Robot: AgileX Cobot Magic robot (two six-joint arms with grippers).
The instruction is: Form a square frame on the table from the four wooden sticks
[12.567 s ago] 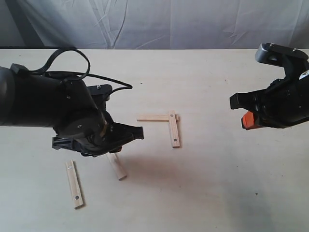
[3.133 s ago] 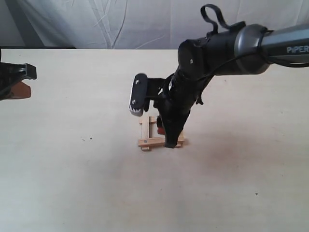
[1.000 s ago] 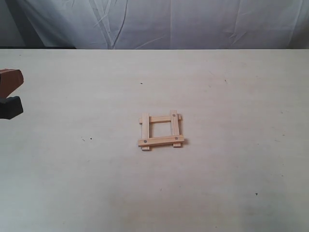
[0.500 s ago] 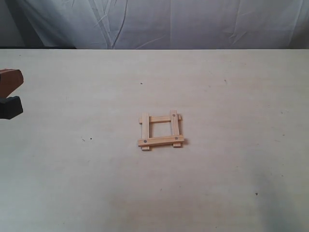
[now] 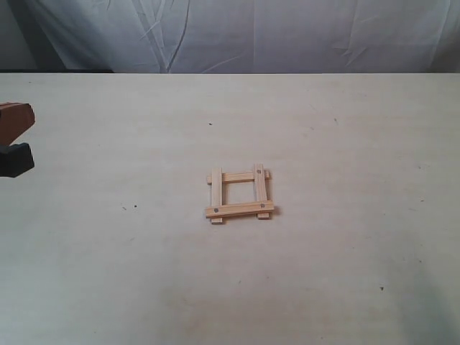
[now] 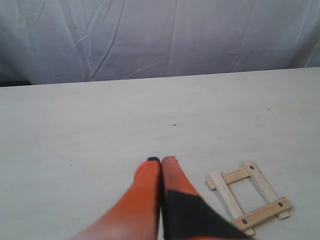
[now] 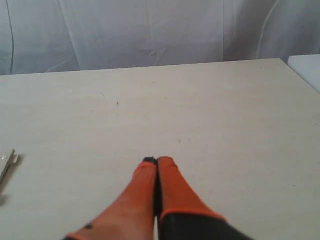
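Observation:
The four wooden sticks lie together as the square frame (image 5: 239,210) in the middle of the table (image 5: 345,144), with the ends jutting past the corners and dark holes showing on two strips. The left wrist view shows the square frame (image 6: 227,196) beside and beyond my left gripper (image 6: 161,160), whose orange fingers are pressed together and hold nothing. In the exterior view my left gripper (image 5: 16,129) shows at the far left edge, well away from the frame. My right gripper (image 7: 157,160) is shut and empty over bare table, out of the exterior view.
A white cloth backdrop (image 5: 237,32) hangs behind the far table edge. A pale strip end (image 7: 7,163) shows at the edge of the right wrist view. A few tiny dark specks (image 5: 210,123) dot the tabletop.
The sticks, once scattered, now form the square. The right arm that hovered over it 3.1 s ago has left the exterior view. Neither the frame nor my left gripper has moved in the last second.

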